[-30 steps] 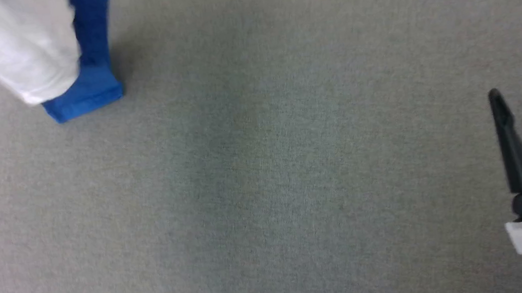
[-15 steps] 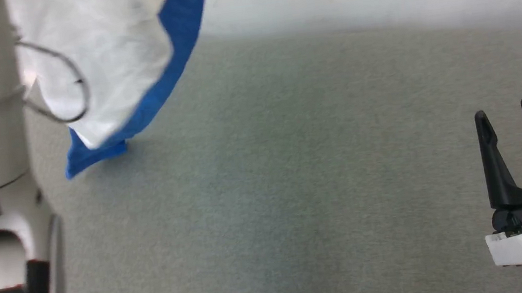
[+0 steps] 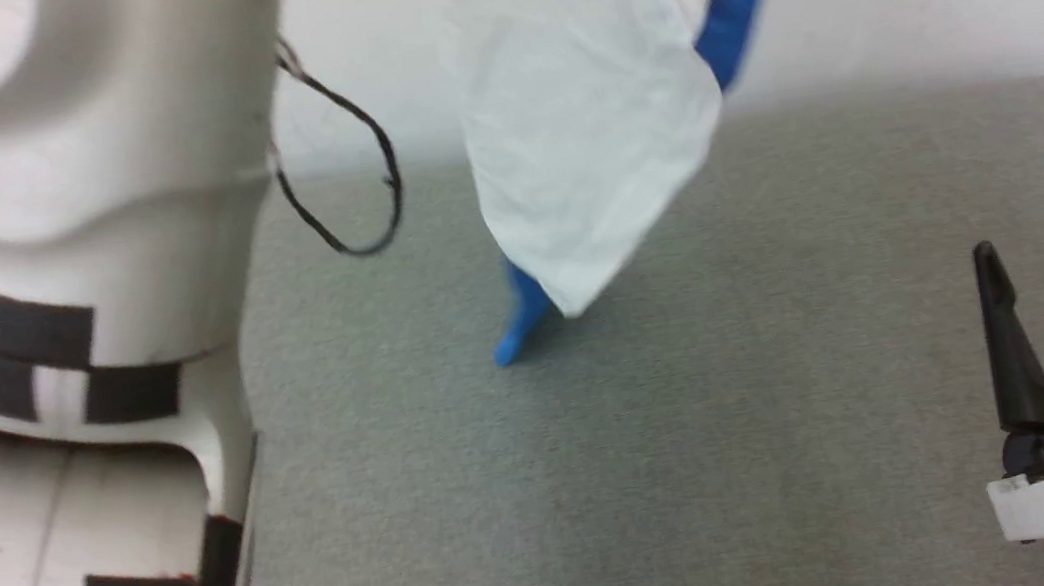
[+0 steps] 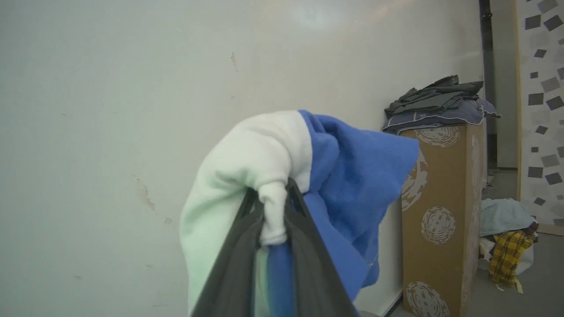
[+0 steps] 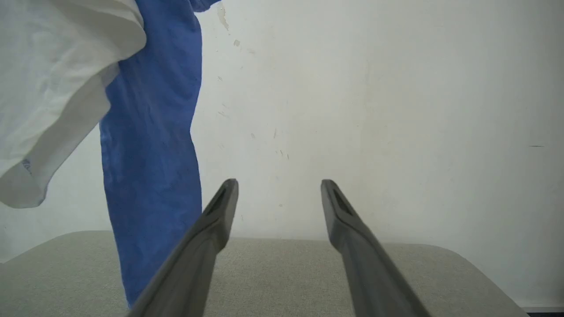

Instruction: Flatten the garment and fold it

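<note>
The left claw [image 4: 272, 189] pinches the garment [image 3: 580, 124] aloft, so the spread right claw [image 3: 1029, 238] should catch a low corner to flatten it.

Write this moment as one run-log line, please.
left gripper: shut on T-shirt | T-shirt: hanging over table | right gripper: open, empty

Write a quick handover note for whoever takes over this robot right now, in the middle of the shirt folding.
Grippers: the left tool is shut on the garment, pinching a bunched white-and-blue fold and holding it up in the air. The right tool is open and empty, well above the grey table, apart from the cloth.
Garment: it hangs crumpled from the left tool. The blue sleeve tip reaches about table level, but contact is unclear.
Done: pickup.
Left: spread it flat on the table, then fold it.
</note>
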